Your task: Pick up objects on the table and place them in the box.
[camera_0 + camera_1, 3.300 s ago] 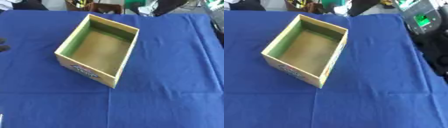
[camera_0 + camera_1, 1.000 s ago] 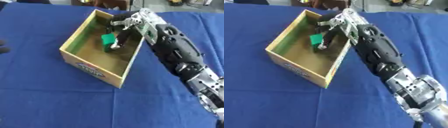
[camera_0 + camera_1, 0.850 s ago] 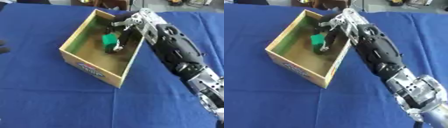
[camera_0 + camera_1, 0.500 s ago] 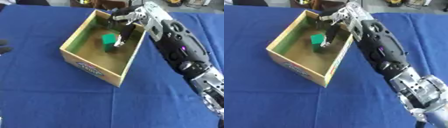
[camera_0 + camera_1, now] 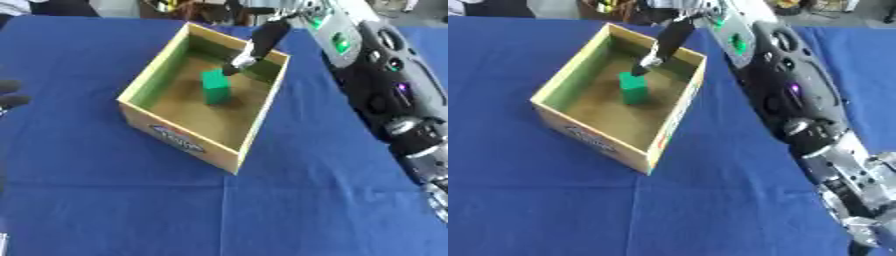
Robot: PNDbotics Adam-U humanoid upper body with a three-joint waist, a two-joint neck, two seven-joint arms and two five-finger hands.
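Blue tablecloth covered the whole work surface, w/ a crease line running across approx. the lower third. Clutter at the far edge was too blurred to identify.

Right arm, black w/ silver joints and green and purple indicator lights, entered from the lower right and ran diagonally up toward the far edge, passing beside the box's right wall.

Cardboard box, open-topped, sat askew on the cloth, left of centre; tan outer walls, greenish inner walls, brown floor, printed label on the near outer wall. One corner pointed toward the camera.

Right hand was above the box's far right corner, thumb pointing down into the box interior, the other fingers reaching left beyond its far wall; released, gripping nothing. The thumb tip was just above and beside the top of the block; contact vs. small gap could not be determined.

Green block, upright, stood on the box floor in the far half, nearer the far right wall than the left wall; apart from all walls.

Left hand appeared only as a dark blurred shape at the left edge of the left eye view, well apart from the box; whether it was spread or clenched could not be told.
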